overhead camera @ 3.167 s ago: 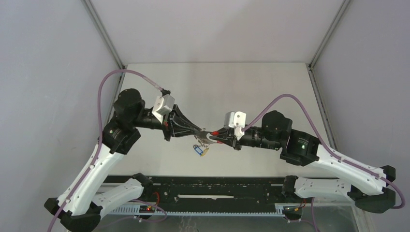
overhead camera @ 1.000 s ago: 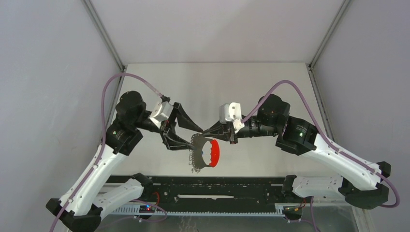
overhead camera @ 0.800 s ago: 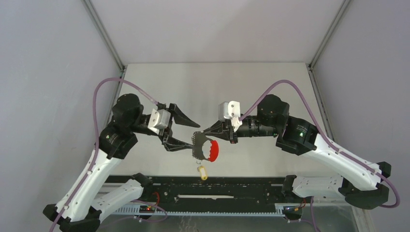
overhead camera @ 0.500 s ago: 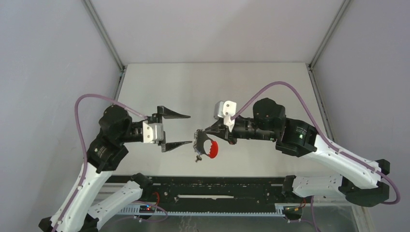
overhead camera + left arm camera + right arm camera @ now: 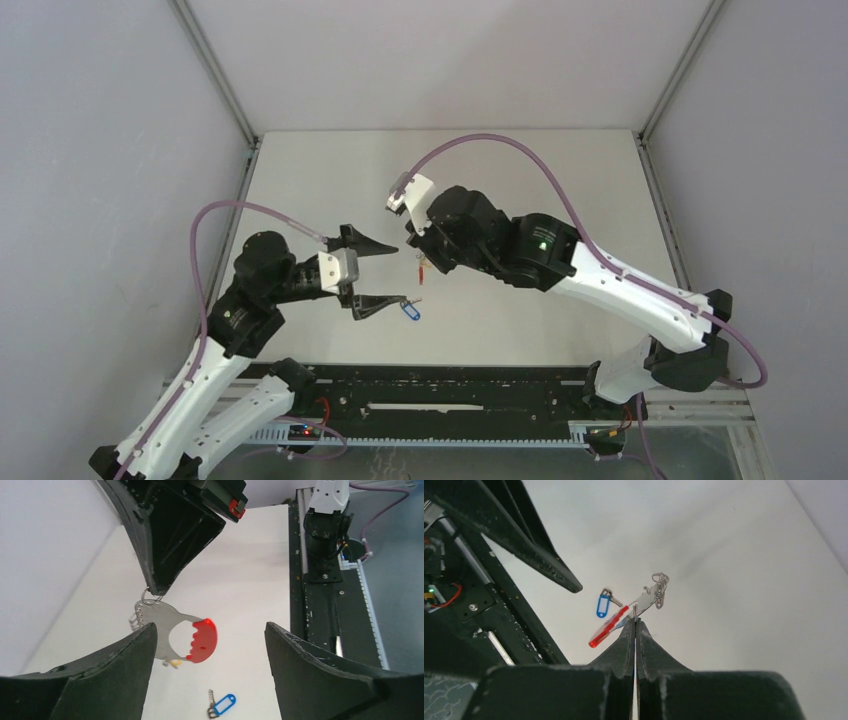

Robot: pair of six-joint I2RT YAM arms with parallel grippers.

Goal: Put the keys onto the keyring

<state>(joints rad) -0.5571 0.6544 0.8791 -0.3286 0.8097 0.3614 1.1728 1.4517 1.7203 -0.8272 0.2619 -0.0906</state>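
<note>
My right gripper [image 5: 635,620] is shut on the top edge of the keyring [image 5: 162,625], a grey metal plate with wire clips [image 5: 659,587] and a red band [image 5: 202,640], and holds it above the table. In the top view the keyring [image 5: 421,266] shows edge-on. A yellow key tag [image 5: 173,663] peeks out under its lower edge; I cannot tell whether it hangs from it. The blue-tagged key [image 5: 408,312] lies on the table, below my left gripper's near finger. My left gripper [image 5: 385,272] stands wide open and empty, a little left of the keyring.
A black rail [image 5: 430,385] runs along the table's near edge, in front of the blue key. Grey walls and metal frame posts [image 5: 215,70] close in the white table [image 5: 500,170] on three sides.
My left gripper opened, let go of the keyring and drew back to the left. The right arm swung the keyring back. The blue key now lies on the table.
</note>
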